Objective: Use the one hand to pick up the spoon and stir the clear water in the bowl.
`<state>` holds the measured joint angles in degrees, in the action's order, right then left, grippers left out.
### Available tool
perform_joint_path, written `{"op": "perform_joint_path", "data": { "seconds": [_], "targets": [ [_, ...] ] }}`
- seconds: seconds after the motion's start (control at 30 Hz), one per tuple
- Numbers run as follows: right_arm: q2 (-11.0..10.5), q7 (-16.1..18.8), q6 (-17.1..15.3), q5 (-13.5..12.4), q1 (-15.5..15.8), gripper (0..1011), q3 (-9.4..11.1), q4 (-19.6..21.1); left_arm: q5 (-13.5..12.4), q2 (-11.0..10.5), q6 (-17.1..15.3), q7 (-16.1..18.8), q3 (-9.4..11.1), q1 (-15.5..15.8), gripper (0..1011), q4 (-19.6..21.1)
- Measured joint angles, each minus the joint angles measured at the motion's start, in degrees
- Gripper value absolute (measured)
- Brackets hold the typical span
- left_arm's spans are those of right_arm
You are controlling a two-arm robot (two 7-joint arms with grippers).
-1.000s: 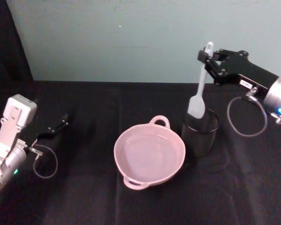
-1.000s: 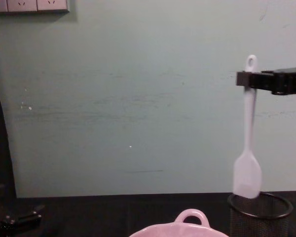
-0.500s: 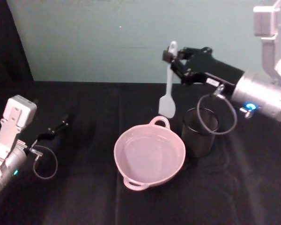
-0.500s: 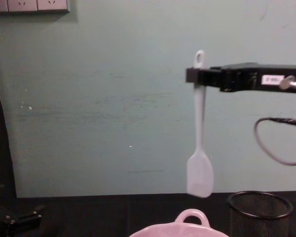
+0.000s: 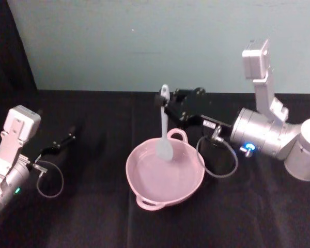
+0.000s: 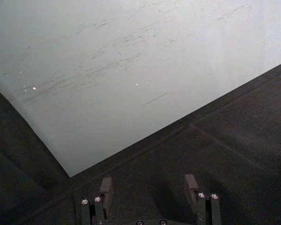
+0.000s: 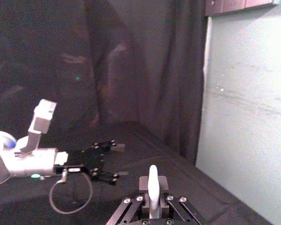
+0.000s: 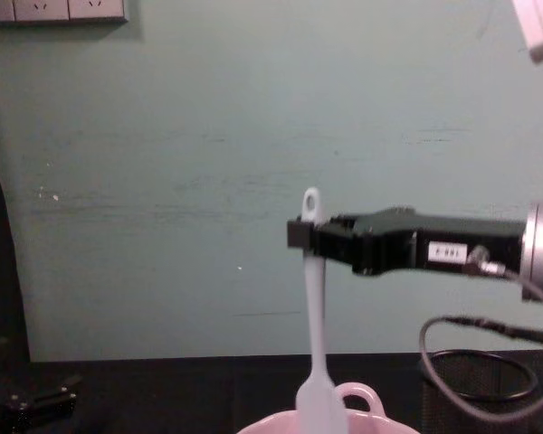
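- Right gripper (image 5: 163, 99) is out over the middle of the table, fingers pinched on the spoon (image 5: 163, 135) high on the handle, just under the oval hole. The right wrist view shows the handle end standing up between the closed pads.
- The spoon hangs close to upright, blade down, over the far half of the bowl (image 5: 144, 199). From the chest view the blade drops to about rim level beside the bowl's looped handle (image 8: 360, 395). I cannot tell whether the tip has reached the water.
- Left gripper (image 5: 67, 138) is parked low at the left on the black cloth (image 5: 93, 217), fingers spread with nothing between them, well apart from the bowl.
- Step in hand, as I judge it: lower the blade into the water and start stirring.
- To do it well: come down straight and stop short of the bowl floor. Make small, slow circles near the centre. Keep the blade off the glossy wall, since the bowl looks light enough to slide or slop.
- The grip is far up a long handle, so drag could swing the blade. I'd keep the wrist level and the speed low.
- Watch the cable loop (image 5: 217, 161) hanging just right of the rim, and the mesh cup (image 8: 484, 387) beyond it.
- Writing: a small white label (image 8: 448, 252) on the gripper body carries dark print I cannot read. No brand marks are legible on the spoon or bowl.
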<state>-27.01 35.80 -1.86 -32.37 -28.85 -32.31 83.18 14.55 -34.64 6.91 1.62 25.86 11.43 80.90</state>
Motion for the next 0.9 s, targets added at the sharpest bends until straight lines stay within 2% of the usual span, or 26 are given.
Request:
{"op": "perform_joint_path", "data": {
  "seconds": [0.13,0.23,0.5,0.77,0.8,0.9],
  "targets": [
    [0.86,0.93,1.89,-0.17,1.19,114,-0.31,-1.0,0.0,0.0,0.0,0.0,0.0,0.0,1005,0.0],
    [1.64,1.71,2.78,-1.34,2.06,114,-0.08,-1.69,0.0,0.0,0.0,0.0,0.0,0.0,1005,0.0],
    [2.58,2.56,1.22,-3.81,2.91,114,-0.23,-2.23,0.0,0.0,0.0,0.0,0.0,0.0,1005,0.0],
    [4.6,3.55,0.3,-4.39,0.75,114,-1.63,-6.49,0.0,0.0,0.0,0.0,0.0,0.0,1005,0.0],
    [5.56,3.88,0.84,-4.34,-0.33,114,-1.89,-8.7,0.0,0.0,0.0,0.0,0.0,0.0,1005,0.0],
    [6.72,3.93,1.74,-4.09,-1.8,114,-1.97,-11.72,0.0,0.0,0.0,0.0,0.0,0.0,1005,0.0]
  ]
}}
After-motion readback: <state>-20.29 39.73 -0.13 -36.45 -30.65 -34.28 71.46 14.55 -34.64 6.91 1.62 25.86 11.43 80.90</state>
